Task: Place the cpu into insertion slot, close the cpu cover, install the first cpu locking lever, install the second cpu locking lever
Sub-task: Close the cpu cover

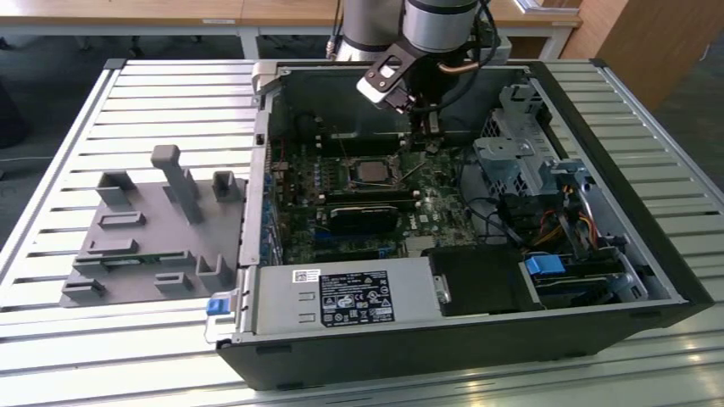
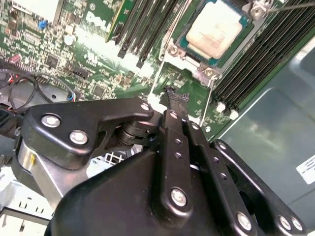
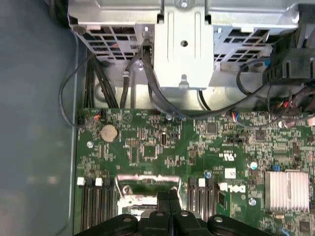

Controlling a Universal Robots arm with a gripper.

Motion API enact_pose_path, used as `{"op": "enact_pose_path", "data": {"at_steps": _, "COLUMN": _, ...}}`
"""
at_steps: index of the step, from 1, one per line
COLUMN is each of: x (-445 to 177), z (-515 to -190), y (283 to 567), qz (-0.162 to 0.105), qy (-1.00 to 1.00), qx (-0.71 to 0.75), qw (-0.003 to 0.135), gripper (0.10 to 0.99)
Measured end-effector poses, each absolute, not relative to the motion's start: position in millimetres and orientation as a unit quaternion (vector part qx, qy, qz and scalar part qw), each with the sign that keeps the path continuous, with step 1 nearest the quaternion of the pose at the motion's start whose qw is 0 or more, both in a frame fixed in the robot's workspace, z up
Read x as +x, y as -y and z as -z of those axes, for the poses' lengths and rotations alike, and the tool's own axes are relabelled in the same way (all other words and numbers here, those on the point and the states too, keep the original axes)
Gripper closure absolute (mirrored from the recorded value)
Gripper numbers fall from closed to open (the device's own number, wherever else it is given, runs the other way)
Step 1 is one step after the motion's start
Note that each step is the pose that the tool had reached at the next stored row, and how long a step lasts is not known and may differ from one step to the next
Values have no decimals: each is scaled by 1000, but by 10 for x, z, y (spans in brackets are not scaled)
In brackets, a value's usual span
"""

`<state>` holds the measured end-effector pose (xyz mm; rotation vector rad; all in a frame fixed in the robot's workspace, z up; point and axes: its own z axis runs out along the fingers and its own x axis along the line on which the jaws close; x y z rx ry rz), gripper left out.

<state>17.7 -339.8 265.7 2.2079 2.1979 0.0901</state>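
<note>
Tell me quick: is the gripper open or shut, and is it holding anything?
Gripper: shut, fingers pressed together with nothing visible between them, tips just beside the seated cpu.

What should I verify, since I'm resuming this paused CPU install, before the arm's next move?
1. The cpu seated in the insertion slot: ok.
2. The cpu cover closed over the cpu: cannot tell.
3. Both locking levers latched: cannot tell.
4. The gripper jaws shut, nothing seen between them: ok.
5. The gripper apart from the cpu, beside the insertion slot: ok.
</note>
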Motion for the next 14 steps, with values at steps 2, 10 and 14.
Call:
{"op": "enact_pose_path", "data": {"at_steps": 2, "x": 213, "z": -2656, "y": 3396, "qz": -29, "qy": -705, "qx": 708, "qw": 12, "gripper": 980}}
{"op": "enact_pose_path", "data": {"at_steps": 10, "x": 376, "z": -2652, "y": 3386, "qz": -28, "qy": -705, "qx": 708, "qw": 12, "gripper": 980}}
{"op": "enact_pose_path", "data": {"at_steps": 14, "x": 459, "z": -2648, "y": 3376, "qz": -28, "qy": -705, "qx": 708, "qw": 11, "gripper": 980}}
